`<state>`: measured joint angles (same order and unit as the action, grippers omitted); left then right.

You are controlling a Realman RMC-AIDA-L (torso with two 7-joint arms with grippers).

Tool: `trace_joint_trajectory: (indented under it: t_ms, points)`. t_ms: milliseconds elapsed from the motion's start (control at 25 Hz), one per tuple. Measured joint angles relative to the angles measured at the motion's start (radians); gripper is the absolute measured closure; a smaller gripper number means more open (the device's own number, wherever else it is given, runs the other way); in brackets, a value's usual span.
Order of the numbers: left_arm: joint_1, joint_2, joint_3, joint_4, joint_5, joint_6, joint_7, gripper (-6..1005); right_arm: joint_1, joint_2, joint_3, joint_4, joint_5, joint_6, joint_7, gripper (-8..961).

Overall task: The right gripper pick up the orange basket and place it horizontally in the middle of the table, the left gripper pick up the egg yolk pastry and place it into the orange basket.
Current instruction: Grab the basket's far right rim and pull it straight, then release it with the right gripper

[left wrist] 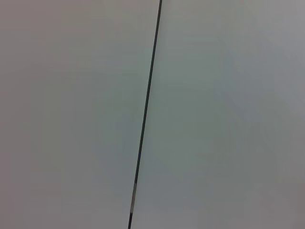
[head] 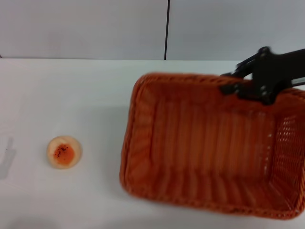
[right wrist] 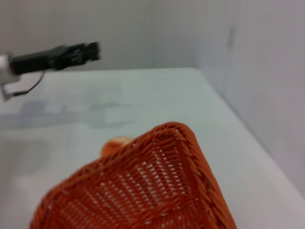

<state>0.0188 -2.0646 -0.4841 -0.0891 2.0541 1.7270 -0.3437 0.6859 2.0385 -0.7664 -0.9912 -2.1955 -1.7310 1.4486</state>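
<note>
At the basket's (head: pixel 209 148) far rim the right gripper (head: pixel 245 86) is clamped, holding it tilted over the table's (head: pixel 71 95) right side — light, stiff wicker. Left of it, the pastry (head: pixel 64 152) lies well apart — soft, crumbly.

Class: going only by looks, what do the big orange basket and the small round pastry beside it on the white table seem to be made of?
The large rectangular orange basket looks like woven wicker or plastic rattan: ribbed strands, openwork sides and a braided rim show; which of the two is unclear. The small round pale pastry looks like baked dough, matte beige with an orange-red speckled centre. The right gripper is at the basket's far rim.
</note>
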Motion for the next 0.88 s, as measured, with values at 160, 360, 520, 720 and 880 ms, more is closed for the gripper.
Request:
trace_joint_trajectory:
  t_ms: [160,360,520,720,880]
  points:
    - [0.010,-0.001,0.007,0.001,0.000,0.000,0.003,175,0.019,0.010,-0.070,0.042,0.003,0.025,-0.049,790]
    - [0.013,-0.002,0.018,0.008,0.000,0.002,0.003,175,0.044,0.015,-0.084,0.081,0.006,0.035,-0.133,790]
    - [0.015,-0.003,0.021,0.009,-0.002,0.008,0.004,175,0.051,0.021,-0.094,0.086,0.010,0.038,-0.201,790]
    - [0.012,-0.002,0.021,0.009,-0.003,0.010,0.004,176,0.065,0.025,-0.090,0.123,0.031,0.098,-0.207,790]
    - [0.011,-0.002,0.021,0.009,-0.003,0.012,0.004,176,0.065,0.029,-0.102,0.151,0.064,0.167,-0.207,790]
